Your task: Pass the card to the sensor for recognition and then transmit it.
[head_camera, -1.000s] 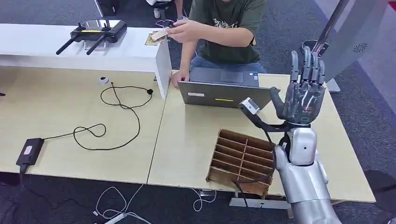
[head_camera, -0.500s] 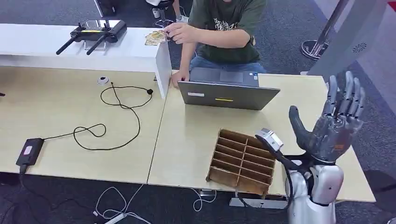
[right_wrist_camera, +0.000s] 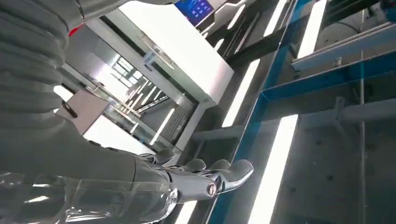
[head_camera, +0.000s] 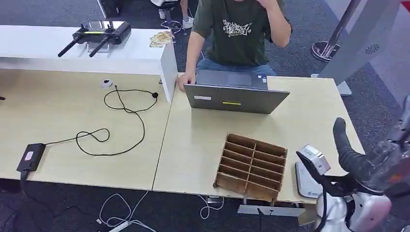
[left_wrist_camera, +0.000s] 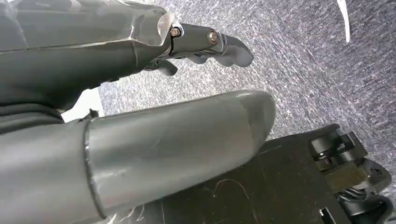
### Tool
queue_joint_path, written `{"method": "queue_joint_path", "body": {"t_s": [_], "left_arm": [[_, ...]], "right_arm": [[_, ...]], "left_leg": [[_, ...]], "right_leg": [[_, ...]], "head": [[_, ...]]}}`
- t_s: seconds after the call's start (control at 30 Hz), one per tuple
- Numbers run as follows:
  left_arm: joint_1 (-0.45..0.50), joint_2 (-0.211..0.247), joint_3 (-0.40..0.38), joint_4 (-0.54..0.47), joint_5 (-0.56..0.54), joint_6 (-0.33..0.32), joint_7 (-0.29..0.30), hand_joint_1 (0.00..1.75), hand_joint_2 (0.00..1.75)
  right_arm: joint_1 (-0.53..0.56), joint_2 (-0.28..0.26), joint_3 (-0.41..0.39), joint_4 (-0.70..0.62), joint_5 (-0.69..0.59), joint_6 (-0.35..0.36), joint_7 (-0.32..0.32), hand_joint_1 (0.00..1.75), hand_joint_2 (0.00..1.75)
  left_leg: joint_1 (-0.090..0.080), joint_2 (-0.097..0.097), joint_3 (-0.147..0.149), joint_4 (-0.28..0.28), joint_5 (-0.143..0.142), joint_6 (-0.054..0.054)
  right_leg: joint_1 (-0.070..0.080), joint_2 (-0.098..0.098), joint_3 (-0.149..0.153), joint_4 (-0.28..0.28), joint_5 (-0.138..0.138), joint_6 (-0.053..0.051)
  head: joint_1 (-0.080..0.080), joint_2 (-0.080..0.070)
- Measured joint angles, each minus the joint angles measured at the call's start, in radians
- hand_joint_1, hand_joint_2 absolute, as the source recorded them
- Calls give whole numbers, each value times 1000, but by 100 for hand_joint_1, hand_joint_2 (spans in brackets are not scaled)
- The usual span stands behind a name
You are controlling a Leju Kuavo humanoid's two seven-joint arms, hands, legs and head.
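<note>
A small pile of cards [head_camera: 161, 38] lies on the white shelf [head_camera: 72, 48] at the back, in front of a person in a green shirt [head_camera: 237, 29]. A flat white sensor pad [head_camera: 303, 181] sits near the table's front right edge, partly behind my right wrist camera. My right hand [head_camera: 382, 164] is low at the front right corner, blurred, fingers spread and holding nothing. In the right wrist view that hand [right_wrist_camera: 140, 186] points up toward ceiling lights with fingers [right_wrist_camera: 219, 177] stretched out. My left hand [left_wrist_camera: 163, 140] hangs over grey carpet and holds nothing.
A wooden divider box [head_camera: 251, 166] stands at the table's front, left of the sensor pad. A grey laptop [head_camera: 237, 96] is under the person's hand at the back. A black cable [head_camera: 116, 121], a power brick [head_camera: 30, 157] and a controller [head_camera: 99, 33] lie to the left.
My right hand has dropped from raised above the table to the front right corner. The person laid the card on the shelf pile and lifted that hand away.
</note>
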Motion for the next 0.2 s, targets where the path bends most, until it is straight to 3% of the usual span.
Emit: {"method": "queue_joint_path", "body": {"t_s": [0.2], "left_arm": [[2,0,4,0,3,-2,-4,0,0]], "right_arm": [[19,0,-3,-39,-56,0,-1,0,175]], "left_leg": [[0,0,0,0,0,0]], "right_leg": [[0,0,0,0,0,0]], "head": [[0,0]]}}
